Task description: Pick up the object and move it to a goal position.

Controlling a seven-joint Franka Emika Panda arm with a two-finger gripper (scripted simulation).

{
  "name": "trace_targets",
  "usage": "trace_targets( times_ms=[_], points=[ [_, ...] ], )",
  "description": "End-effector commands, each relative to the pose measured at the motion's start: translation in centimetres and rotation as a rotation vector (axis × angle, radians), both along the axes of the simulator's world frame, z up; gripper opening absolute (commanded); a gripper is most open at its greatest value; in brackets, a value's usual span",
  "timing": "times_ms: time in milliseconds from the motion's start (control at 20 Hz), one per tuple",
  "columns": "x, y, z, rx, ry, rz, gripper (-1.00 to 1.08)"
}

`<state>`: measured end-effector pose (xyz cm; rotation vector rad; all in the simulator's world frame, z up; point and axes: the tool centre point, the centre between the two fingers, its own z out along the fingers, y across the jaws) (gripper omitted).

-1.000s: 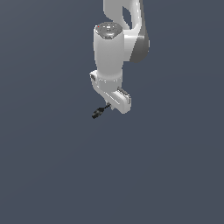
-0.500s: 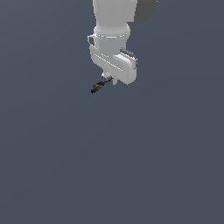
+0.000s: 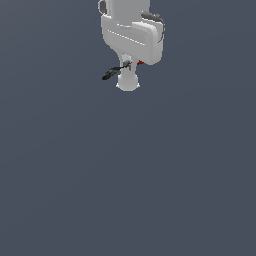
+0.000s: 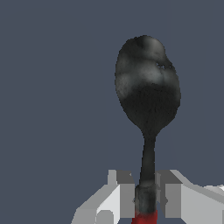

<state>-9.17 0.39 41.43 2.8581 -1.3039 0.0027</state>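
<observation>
The object is a small slender stick with a black rounded end and a red end. In the exterior view its black end sticks out toward the exterior view's left from under the white hand, and a bit of red shows by the hand. My gripper is shut on the object's stem and holds it high in the picture. In the wrist view the gripper clamps the dark stem between two grey fingers, the black spoon-like knob fills the middle and the red part shows at the picture's edge.
A plain dark grey-blue surface fills both views. No other object shows.
The arm has risen in the exterior view and carried the object up with it. The hand has kept about the same facing, and its broad white side still faces the camera. The grip has held.
</observation>
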Motion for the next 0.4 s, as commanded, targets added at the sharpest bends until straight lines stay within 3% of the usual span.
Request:
trace_targets(
  times_ms=[0, 350],
  points=[
    [-0.3, 0.1, 1.2, 0.0, 0.001, 0.0, -1.0],
    [-0.6, 0.2, 2.5, 0.001, 0.002, 0.001, -1.0]
  ],
)
